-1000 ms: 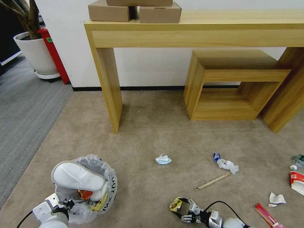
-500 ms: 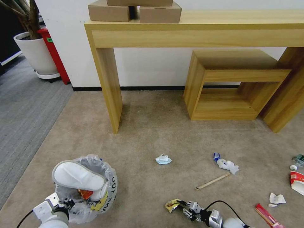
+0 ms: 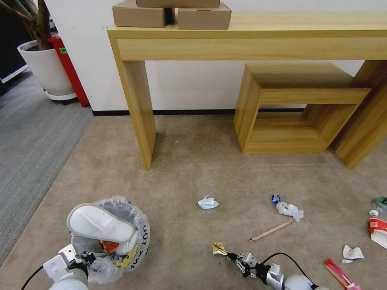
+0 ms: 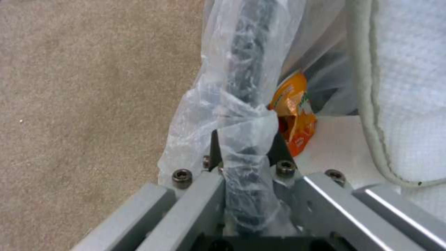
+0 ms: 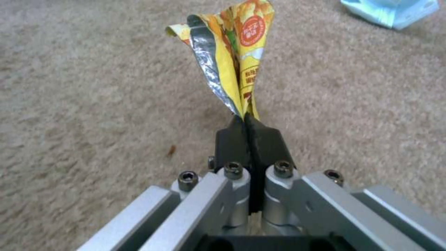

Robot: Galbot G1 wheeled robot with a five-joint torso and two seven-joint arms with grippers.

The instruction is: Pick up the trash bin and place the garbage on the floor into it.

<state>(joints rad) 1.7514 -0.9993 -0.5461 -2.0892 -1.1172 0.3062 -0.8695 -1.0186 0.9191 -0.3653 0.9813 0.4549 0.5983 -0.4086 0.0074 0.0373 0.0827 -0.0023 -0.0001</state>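
The trash bin (image 3: 121,237), black with a crinkly plastic liner, sits at the lower left of the head view with a white slipper (image 3: 100,224) and an orange wrapper (image 4: 292,115) inside. My left gripper (image 3: 82,257) is shut on the bin's bagged rim (image 4: 246,104). My right gripper (image 3: 231,255) is shut on a yellow wrapper (image 5: 237,55), which stands just above the floor (image 3: 193,169). More garbage lies on the carpet: a blue-white crumpled paper (image 3: 208,202), a white wad (image 3: 290,209), a wooden stick (image 3: 270,230), a red-white bowl (image 3: 379,231) and a red wrapper (image 3: 340,274).
A long wooden console table (image 3: 250,36) stands against the wall, its leg (image 3: 141,117) ahead of the bin. A wooden cube shelf (image 3: 294,108) sits under it on the right. Grey ribbed carpet (image 3: 32,141), a white planter (image 3: 46,68) and a red object (image 3: 70,68) are at far left.
My right gripper closed on the yellow wrapper, which was between its open fingers a second ago. The wrapper is now pinched narrow and held up. The left arm and bin stayed put.
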